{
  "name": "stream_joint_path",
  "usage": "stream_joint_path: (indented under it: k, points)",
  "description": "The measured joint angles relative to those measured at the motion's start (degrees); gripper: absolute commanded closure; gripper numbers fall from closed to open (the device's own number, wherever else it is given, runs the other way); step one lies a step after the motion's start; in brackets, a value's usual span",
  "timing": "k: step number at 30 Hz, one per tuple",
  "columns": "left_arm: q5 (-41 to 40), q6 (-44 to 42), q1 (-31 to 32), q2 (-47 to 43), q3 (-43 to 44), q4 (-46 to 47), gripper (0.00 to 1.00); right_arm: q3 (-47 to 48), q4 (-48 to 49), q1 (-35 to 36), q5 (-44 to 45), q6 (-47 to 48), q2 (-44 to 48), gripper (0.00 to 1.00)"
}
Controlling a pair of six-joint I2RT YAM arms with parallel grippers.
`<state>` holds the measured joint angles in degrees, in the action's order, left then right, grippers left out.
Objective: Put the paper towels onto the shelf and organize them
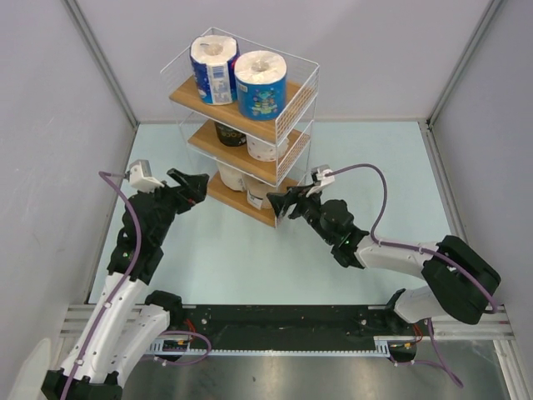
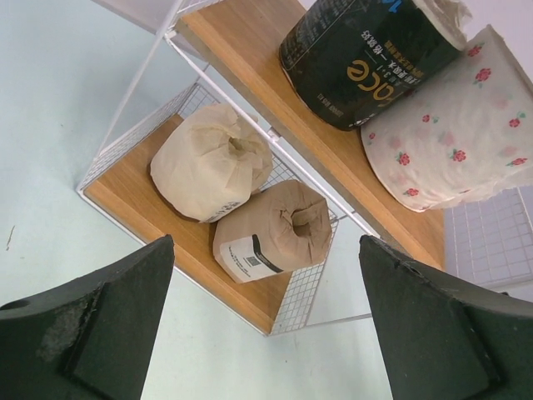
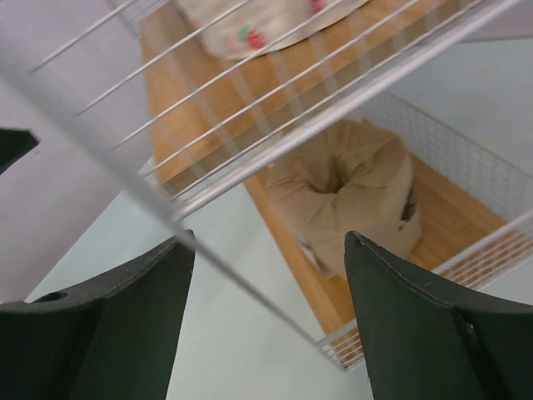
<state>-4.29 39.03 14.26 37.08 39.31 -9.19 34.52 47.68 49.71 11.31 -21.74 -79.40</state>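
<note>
The pale counter carries the shelf, which is stood at its far middle, and the whole task's load is found on that shelf. Six rolls are set two to a tier. The blue-wrapped rolls are upright and touching on top. The dark-wrapped roll is beside the white dotted roll in the middle. The cream roll is just beside the tan-brown roll at the bottom. The placing is judged done, with tidying left at most.

The left pincer is held wide and empty near the shelf's lower left front. The right pincer is likewise spread wide with nothing held, close to the wire at the lower right front corner. Whether the wire is touched cannot be told.

The main risk is judged to lie there. If a finger is caught in the thin wire, the tall, light shelf could be dragged or tilted. The top rolls, which stand highest, could then be toppled. A further reach into the bottom tier could also push the tan-brown roll against its neighbour.
</note>
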Motion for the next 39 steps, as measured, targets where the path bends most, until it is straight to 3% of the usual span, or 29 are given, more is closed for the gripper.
stream_joint_path:
  k: [8,26,33,39]
  points:
    - [-0.02,-0.02,-0.48,0.00,-0.20,-0.59,0.02,0.00,-2.91,-6.67,-1.25,-3.82,1.11,0.22]
    - [0.00,-0.04,-1.33,-1.40,-0.20,-2.32,0.02,3.02,-11.82,-30.53,-9.49,-5.99,2.60,0.21]
    - [-0.04,-0.11,-1.44,-2.56,-0.20,-3.50,0.02,3.82,-16.26,-31.54,-15.87,-2.16,4.04,0.21]
    - [-0.02,-0.11,-1.46,-2.51,-0.22,-3.85,0.02,3.87,-24.90,-26.14,-22.23,2.78,11.72,0.20]
